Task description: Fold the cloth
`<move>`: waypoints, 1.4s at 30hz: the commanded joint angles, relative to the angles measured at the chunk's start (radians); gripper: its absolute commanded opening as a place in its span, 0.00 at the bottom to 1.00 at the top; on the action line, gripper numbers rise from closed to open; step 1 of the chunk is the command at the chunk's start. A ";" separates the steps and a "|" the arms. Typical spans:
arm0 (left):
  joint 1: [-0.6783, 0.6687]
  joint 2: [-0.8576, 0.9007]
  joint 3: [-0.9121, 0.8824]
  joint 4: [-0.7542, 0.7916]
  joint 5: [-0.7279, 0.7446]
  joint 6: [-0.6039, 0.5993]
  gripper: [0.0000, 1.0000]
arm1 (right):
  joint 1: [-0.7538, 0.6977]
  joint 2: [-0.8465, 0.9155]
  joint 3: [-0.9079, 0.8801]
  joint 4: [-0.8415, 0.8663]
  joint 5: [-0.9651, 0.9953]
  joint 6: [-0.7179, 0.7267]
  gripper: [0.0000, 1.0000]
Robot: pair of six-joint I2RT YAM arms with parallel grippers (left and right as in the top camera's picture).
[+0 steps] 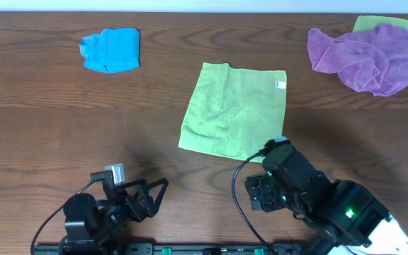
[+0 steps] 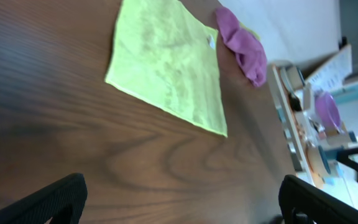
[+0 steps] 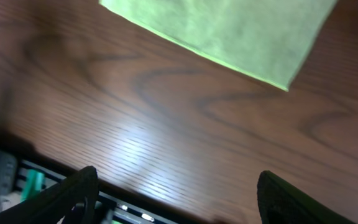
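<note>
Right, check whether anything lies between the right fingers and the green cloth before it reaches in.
Nothing visible does. In the right wrist view only bare table lies between the open right fingers and the near edge of the cloth. The blue cloth and purple cloth sit far off to either side.

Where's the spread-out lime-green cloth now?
In the overhead view, the lime-green cloth lies flat mid-table, between the blue cloth at left and purple cloth at right.
</note>
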 commanded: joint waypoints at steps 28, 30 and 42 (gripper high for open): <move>-0.110 1.265 0.526 0.153 0.047 0.627 0.93 | -0.500 0.020 -0.281 0.435 -0.318 -0.092 0.79; -0.127 1.291 0.540 0.153 -0.014 0.627 0.93 | -0.529 0.030 -0.315 0.478 -0.354 -0.092 0.78; -0.189 1.463 0.649 0.153 -0.099 0.640 0.93 | -0.744 0.315 -0.359 0.668 -0.460 -0.191 0.73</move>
